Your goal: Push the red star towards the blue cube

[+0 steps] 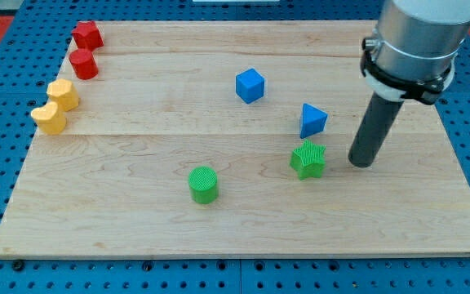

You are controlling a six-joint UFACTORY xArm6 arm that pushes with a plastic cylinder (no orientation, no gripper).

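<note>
Wooden board [137, 163]: my tip [361, 163] beside green star [308, 159].

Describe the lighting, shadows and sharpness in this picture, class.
Camera view: even, soft light with no glare on the wooden board; only faint shadows under the green cylinder and green star; blocks look sharp; my tip is crisp, right of the green star.
</note>
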